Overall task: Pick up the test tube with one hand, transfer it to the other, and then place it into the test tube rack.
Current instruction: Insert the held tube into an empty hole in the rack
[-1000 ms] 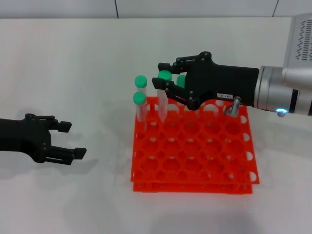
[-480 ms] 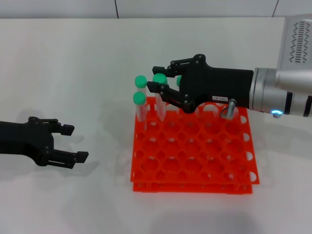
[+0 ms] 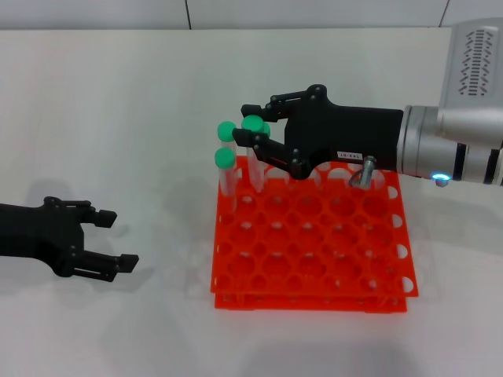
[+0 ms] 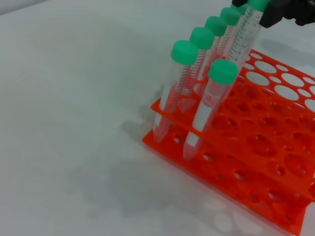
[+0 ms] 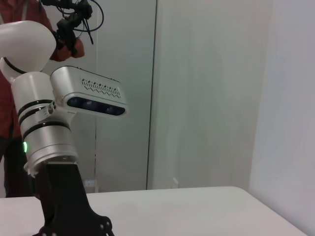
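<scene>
White tabletop (image 3: pixel 118 118) fills the frame. At upper centre the right gripper (image 3: pixel 255 141) pinches the test tube (image 3: pixel 254 153), green cap up, its lower end seemingly entering a back hole of the orange rack (image 3: pixel 314 251) beside other capped tubes (image 3: pixel 225 169). Lower left, the left gripper (image 3: pixel 110 239) hovers open-fingered.

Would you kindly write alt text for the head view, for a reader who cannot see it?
The right claw holds a green-capped test tube upright over the back left corner of an orange-red test tube rack. The left claw hovers open, apart, above the white table.
</scene>
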Controlling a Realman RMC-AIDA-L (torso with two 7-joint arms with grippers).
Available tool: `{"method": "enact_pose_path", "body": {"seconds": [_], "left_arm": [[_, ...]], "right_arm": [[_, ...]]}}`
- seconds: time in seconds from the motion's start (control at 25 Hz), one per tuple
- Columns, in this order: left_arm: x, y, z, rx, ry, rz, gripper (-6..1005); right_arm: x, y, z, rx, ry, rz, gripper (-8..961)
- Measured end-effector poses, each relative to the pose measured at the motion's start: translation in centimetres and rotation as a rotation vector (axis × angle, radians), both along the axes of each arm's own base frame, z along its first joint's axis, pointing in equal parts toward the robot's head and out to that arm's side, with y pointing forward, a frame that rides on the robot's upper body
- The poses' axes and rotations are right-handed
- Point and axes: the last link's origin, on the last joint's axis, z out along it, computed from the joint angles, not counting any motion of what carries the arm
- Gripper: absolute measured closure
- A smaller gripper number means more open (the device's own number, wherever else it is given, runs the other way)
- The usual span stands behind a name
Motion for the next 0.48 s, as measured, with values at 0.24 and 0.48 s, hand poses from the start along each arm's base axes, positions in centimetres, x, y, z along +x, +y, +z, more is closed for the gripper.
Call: {"method": "enact_pose_path", "body": {"seconds": [0.24,0.48], "left_arm": [[-0.03,-0.1,-0.03,-0.001,-0.003,-0.002,113],[-0.09,-0.16,0.04,0.003,-0.005,-0.013,113]], "right_arm": [[-0.02,0.03,0.03,-0.002,0.007,-0.008,686],[-0.01,-0.06,0.08,-0.006,0.015,-0.01,686]]}}
